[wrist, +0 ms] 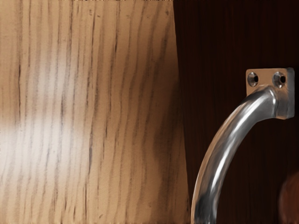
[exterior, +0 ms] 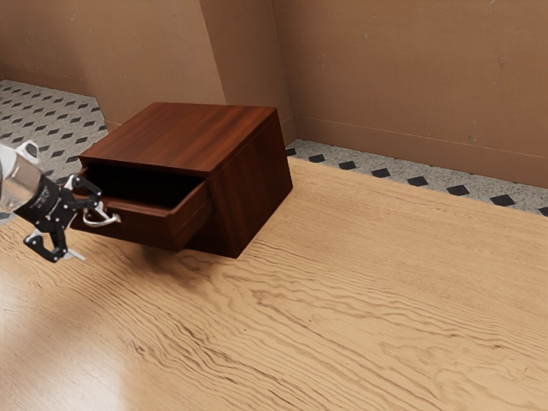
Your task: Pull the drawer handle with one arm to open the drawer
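We see the claw (exterior: 86, 223) released, fingers spread, just beside the metal handle (exterior: 103, 217) of the drawer (exterior: 145, 224), which stands partly out of the dark wooden cabinet (exterior: 205, 137) on the bench (exterior: 360, 308).

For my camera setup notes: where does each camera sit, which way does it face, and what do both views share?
Exterior view: beside and above the arm, looking down across the wooden surface at the cabinet; the gripper shows at the exterior view's left.
Wrist view: on the hand, facing the drawer front from close by.
Shared: the handle, the drawer front and the wooden surface.
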### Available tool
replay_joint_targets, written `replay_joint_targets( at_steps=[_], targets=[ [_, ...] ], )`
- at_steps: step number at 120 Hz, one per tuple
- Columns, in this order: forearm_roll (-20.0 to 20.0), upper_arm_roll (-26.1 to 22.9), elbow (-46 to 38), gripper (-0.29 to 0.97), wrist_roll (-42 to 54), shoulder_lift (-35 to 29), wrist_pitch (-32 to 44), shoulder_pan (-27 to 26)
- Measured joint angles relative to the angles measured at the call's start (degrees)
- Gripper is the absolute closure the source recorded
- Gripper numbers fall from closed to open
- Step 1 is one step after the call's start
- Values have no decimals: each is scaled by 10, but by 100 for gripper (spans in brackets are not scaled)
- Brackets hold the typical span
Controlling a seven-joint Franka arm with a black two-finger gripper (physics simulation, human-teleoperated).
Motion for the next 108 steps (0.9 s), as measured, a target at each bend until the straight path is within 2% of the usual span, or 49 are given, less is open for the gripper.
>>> replay_joint_targets(
  at_steps=[51,108],
  targets=[
    [-3,36,-43,0,1,-42,-17,-21],
    [2,47,-31,0,5,-99,-52,-32]
  ],
)
